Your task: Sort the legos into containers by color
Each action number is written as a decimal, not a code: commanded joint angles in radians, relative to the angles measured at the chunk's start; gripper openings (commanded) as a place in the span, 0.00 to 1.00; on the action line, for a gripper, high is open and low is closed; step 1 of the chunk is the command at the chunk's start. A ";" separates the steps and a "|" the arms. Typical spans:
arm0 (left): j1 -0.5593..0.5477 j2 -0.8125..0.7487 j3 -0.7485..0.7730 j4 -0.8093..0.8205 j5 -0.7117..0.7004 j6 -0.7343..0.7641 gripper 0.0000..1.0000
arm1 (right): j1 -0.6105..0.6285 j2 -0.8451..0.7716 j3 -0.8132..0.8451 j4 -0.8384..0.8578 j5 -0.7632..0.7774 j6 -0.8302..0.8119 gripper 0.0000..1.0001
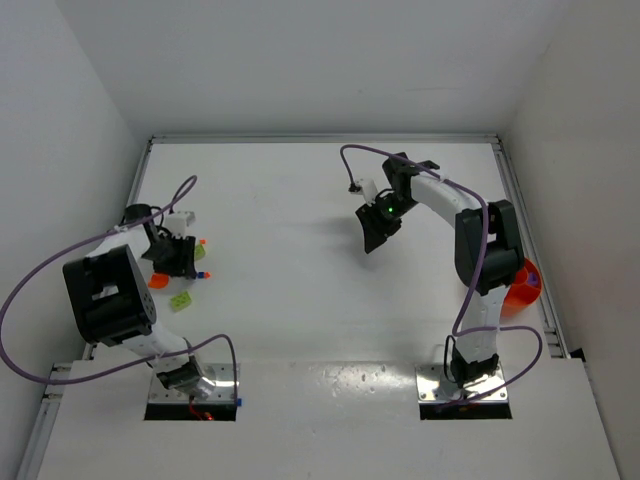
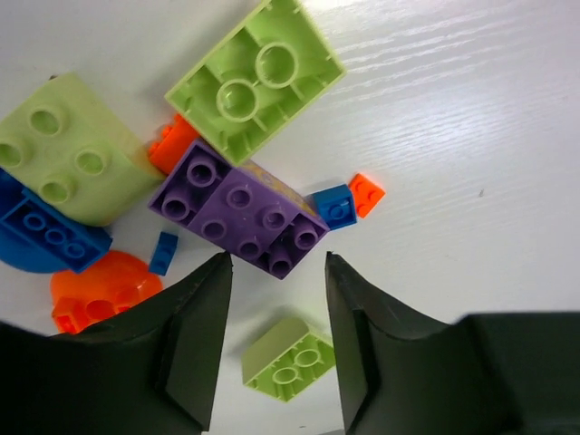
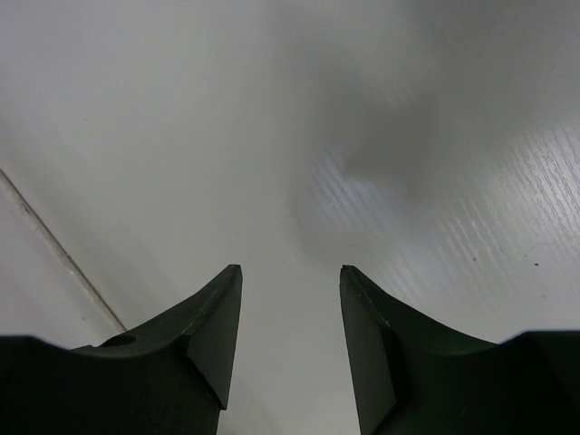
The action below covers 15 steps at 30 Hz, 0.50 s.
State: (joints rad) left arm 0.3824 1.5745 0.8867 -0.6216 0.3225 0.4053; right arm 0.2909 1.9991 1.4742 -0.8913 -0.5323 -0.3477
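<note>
White table (image 1: pixel 300 210) under two part-open jaws: left pincer (image 2: pixel 276 263) hangs clear of a loose lime brick (image 2: pixel 288 361), right pincer (image 3: pixel 291 270) holds nothing.

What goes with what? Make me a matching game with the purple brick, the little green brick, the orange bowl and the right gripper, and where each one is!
Things:
1. purple brick
2. little green brick
3. orange bowl
4. right gripper

Places:
a. above the table, open, holding nothing
b. lying clear of the left gripper fingers, seen between them in the wrist view
c. at the table's right edge
d. just past the left gripper fingertips

Pairs: 1-d, 2-b, 3-c, 4-a
</note>
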 commanded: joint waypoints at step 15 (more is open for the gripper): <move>-0.053 0.025 0.086 0.042 -0.063 -0.177 0.72 | 0.007 -0.010 0.046 -0.003 -0.038 -0.014 0.48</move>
State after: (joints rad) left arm 0.3515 1.5898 0.9463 -0.5999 0.3000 0.2821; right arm 0.2909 1.9991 1.4807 -0.8955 -0.5346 -0.3481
